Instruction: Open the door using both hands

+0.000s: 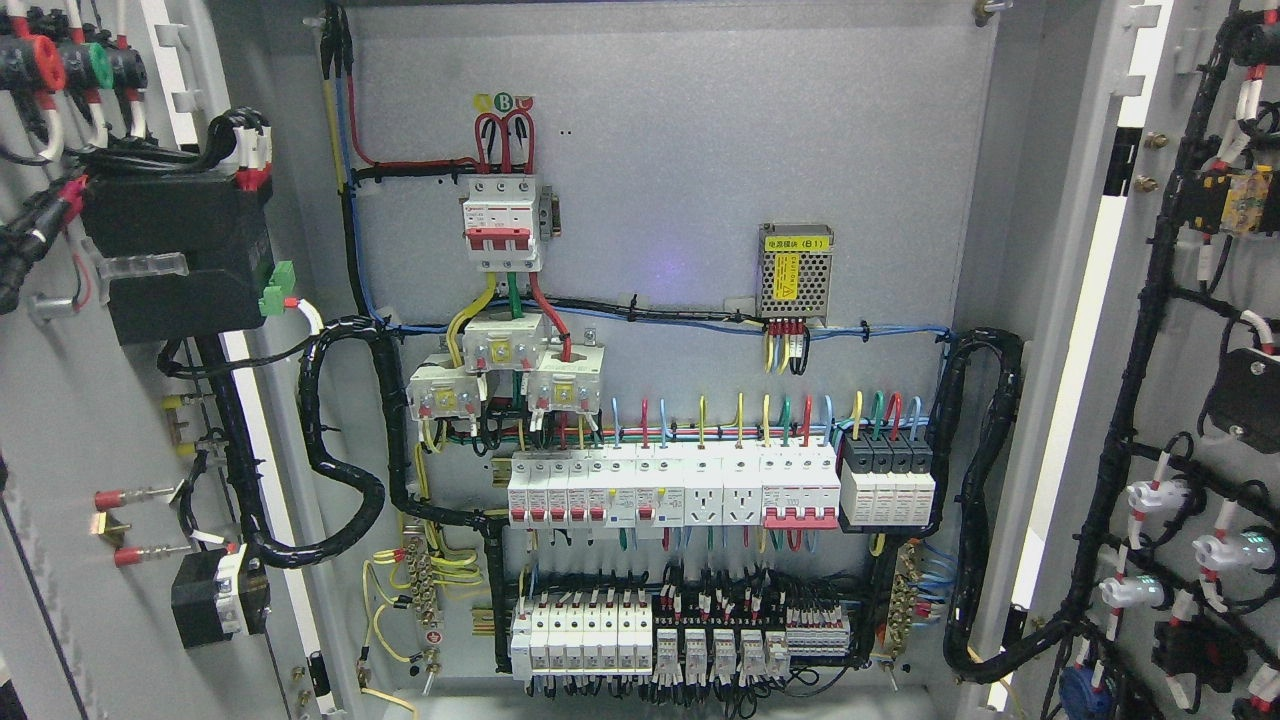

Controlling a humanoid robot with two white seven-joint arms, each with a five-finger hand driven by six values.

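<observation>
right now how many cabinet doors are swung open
2: the left door stands open at the picture's left, the right door at its right, both showing wired inner faces. No robot hand shows.

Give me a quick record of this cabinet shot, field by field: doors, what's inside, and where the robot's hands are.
left door: swung open, inner side showing
right door: swung open, inner side showing
back panel: grey, carries breakers and wiring
main breaker: upper middle, red and white
power supply: right of it, yellow label
breaker rows: lower half
hands: none in view

Both grey cabinet doors, left door [70, 420] and right door [1200, 400], stand swung wide open.
</observation>
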